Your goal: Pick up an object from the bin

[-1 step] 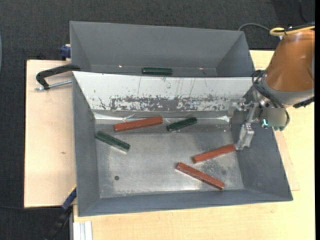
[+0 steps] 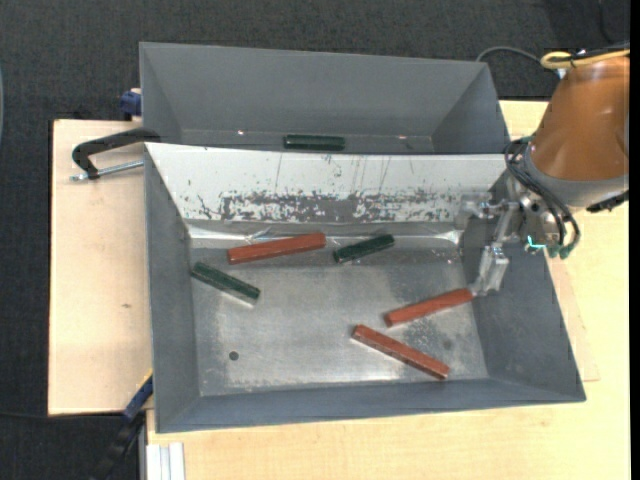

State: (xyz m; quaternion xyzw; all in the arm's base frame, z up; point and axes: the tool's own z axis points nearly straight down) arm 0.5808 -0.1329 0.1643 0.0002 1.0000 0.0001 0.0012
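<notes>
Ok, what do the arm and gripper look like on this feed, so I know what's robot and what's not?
The wrist wears a rounded orange cover with a dark collar below it. Black cables loop beside the wrist. The gripper is slim, silver-grey metal.

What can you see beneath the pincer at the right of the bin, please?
The upper right end of a flat red bar lies beneath the pincer, on the grey metal bin's floor. The pincer covers the floor patch behind it.
</notes>
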